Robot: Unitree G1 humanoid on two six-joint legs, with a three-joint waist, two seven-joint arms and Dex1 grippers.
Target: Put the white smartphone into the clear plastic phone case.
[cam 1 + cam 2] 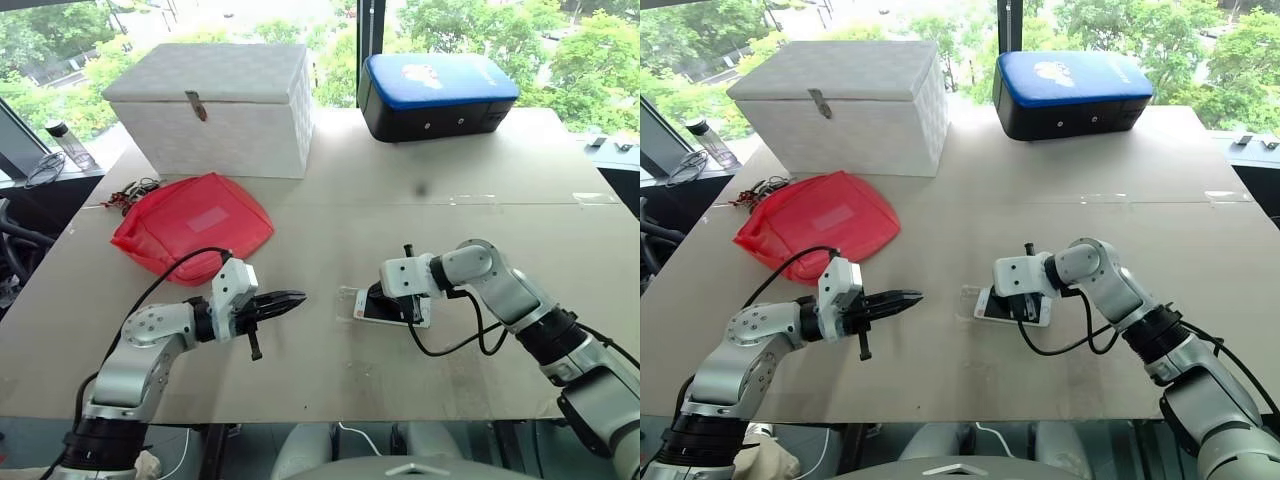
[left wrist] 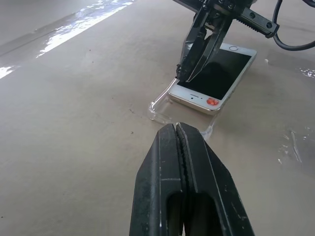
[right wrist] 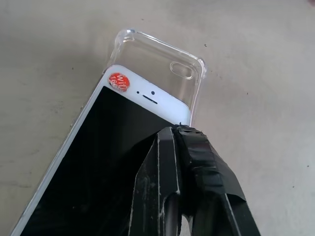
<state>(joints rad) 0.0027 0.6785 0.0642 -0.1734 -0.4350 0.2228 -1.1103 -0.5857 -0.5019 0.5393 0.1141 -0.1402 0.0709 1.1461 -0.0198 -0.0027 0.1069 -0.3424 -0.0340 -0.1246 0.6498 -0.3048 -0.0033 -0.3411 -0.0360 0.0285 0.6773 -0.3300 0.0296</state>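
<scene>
The white smartphone (image 3: 98,162), black screen up with a red sticker at its end, lies at the middle of the table. It rests on the clear plastic phone case (image 3: 157,59), slid short of the case's camera-hole end, so that end shows bare. My right gripper (image 1: 378,300) is shut, and its tips rest at the phone's edge near the sticker end. My left gripper (image 1: 297,298) is shut and holds nothing. It hovers to the left of the phone, pointing at it, a short gap away.
A white box (image 1: 215,105) and a blue-lidded black case (image 1: 435,95) stand at the back of the table. A red mesh bag (image 1: 190,225) lies behind my left arm. The table's front edge runs close below both arms.
</scene>
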